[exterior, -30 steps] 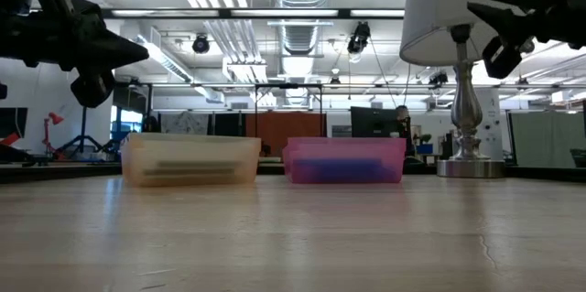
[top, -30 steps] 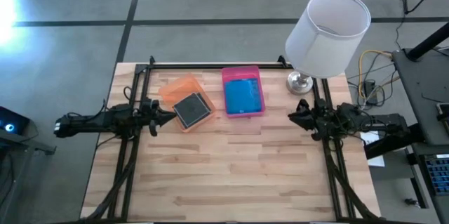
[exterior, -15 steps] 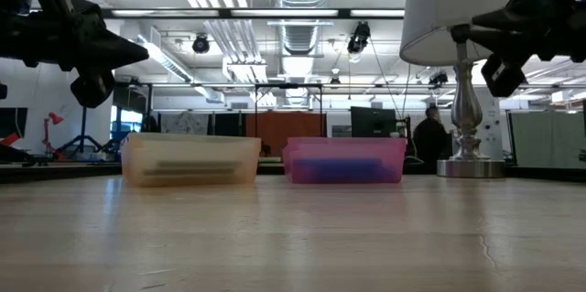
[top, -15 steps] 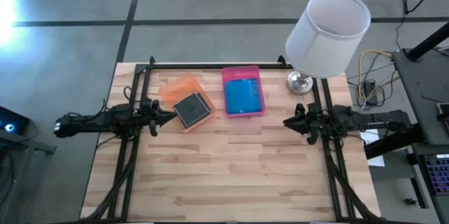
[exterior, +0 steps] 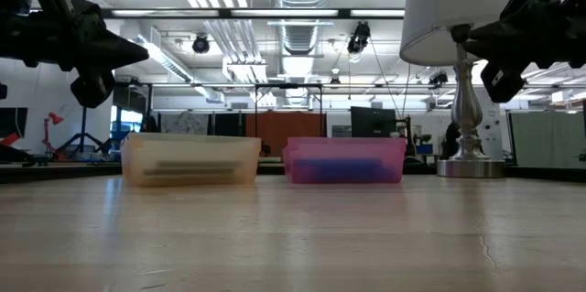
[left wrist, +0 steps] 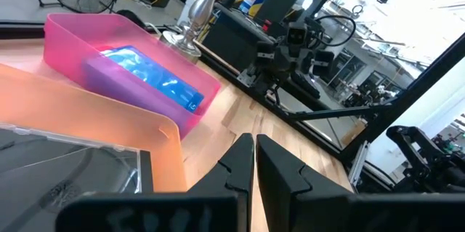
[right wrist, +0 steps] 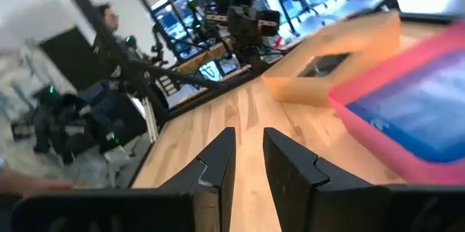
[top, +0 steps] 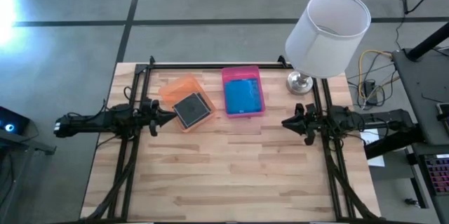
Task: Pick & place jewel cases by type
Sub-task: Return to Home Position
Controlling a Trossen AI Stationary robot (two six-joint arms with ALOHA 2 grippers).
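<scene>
The blue jewel cases [top: 243, 97] lie flat in the pink tray [top: 241, 70], stacked as far as the left wrist view shows, though how many I cannot count; the black jewel case [top: 192, 109] lies uppermost in the orange tray [top: 175, 86], perhaps with others under it; the two trays stand near each other toward the far edge of the worktop [top: 231, 168], and no case is left out on the bare wood; so the sorting looks done, and what is left seems only for the arms to settle at rest.

The left claw [top: 170, 114] hangs above the worktop just beside the orange tray, its fingers pressed together on nothing; the right claw [top: 285, 121] hangs at the opposite side, well apart from the pink tray and near the lamp [top: 327, 24], its fingers a little spread and empty.
</scene>
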